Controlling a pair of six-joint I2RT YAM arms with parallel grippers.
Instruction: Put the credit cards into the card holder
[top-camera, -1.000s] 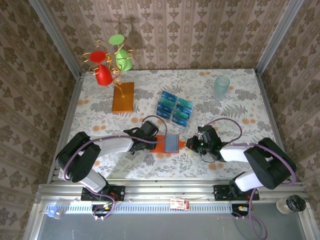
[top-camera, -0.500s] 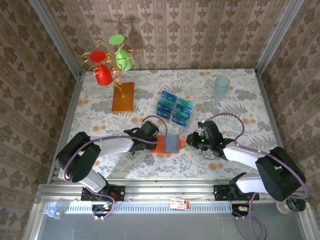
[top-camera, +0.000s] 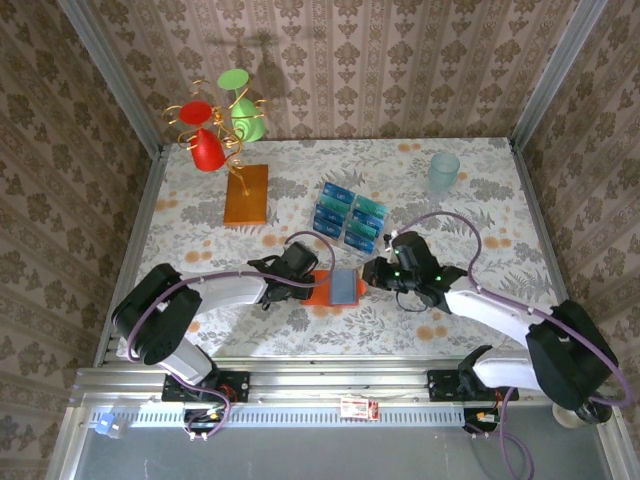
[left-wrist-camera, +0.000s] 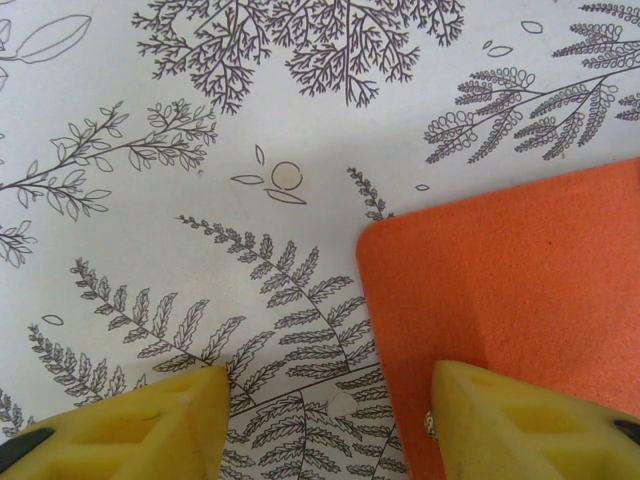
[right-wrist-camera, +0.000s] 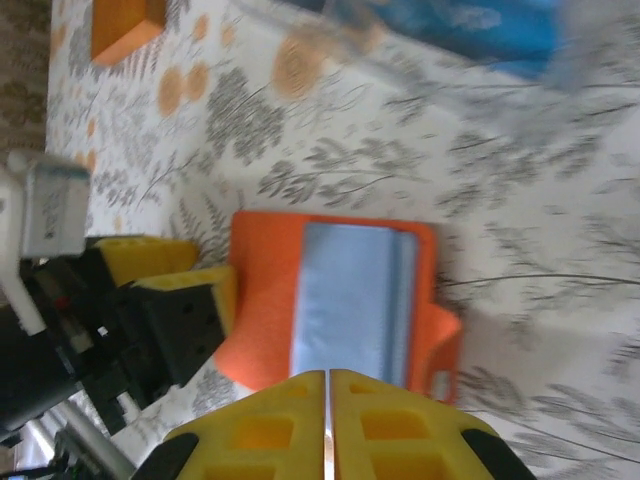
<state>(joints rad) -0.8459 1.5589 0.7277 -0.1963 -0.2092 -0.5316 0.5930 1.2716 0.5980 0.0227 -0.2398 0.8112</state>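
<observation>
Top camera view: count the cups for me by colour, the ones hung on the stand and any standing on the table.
Red cups: 1, on the wire stand
Green cups: 1, on the wire stand
Pale teal cup: 1, standing upright at the far right of the table
Total: 3 cups

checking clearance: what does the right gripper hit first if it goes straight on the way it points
Most likely the card holder: the shut right gripper points at its grey-blue panel; height is unclear.
</observation>
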